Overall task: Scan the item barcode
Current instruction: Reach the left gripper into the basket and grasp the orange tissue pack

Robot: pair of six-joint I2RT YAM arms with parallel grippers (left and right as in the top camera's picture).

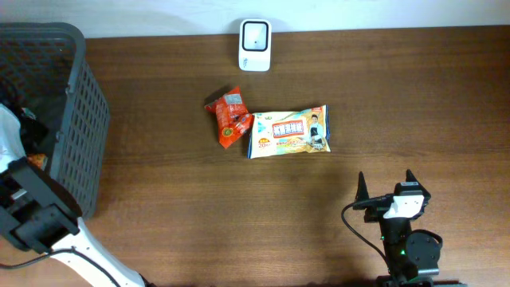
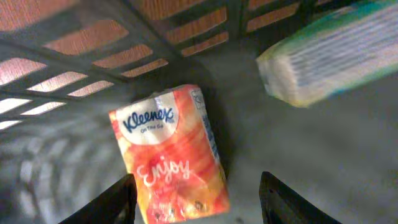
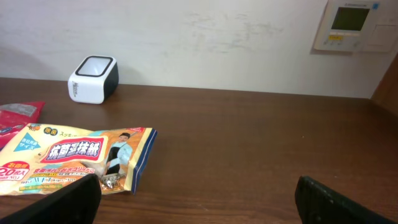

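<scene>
The Kleenex pack [image 2: 171,162], orange and white, lies flat on the grey floor of the basket [image 1: 80,119], close to its slatted wall. The left end effector [image 2: 198,202] hangs over the pack with its fingers apart, one on each side of the pack's lower end; whether the left one touches the pack I cannot tell, and the right one stands clear of it. A second pack [image 2: 329,53], pale with green edges, lies further in, apart from the first. That makes two packs visible in the one basket.

The basket stands at the left end of the tabletop [image 1: 358,88], a dark brown wood-grain surface. Near the middle lie two more things: a red packet [image 1: 229,117] and a wipes pack [image 1: 288,132], printed face up, their near ends touching or almost so. One scanner [image 1: 255,34], white with a dark window, stands at the far edge, well behind both.

The right end effector [image 1: 385,187] sits low at the near right of the tabletop, its fingers wide apart with nothing between them, facing the wipes pack and the scanner.

Behind the tabletop runs a plain white wall [image 3: 217,37], lightly scuffed, with one control panel [image 3: 354,25] mounted at the upper right.
</scene>
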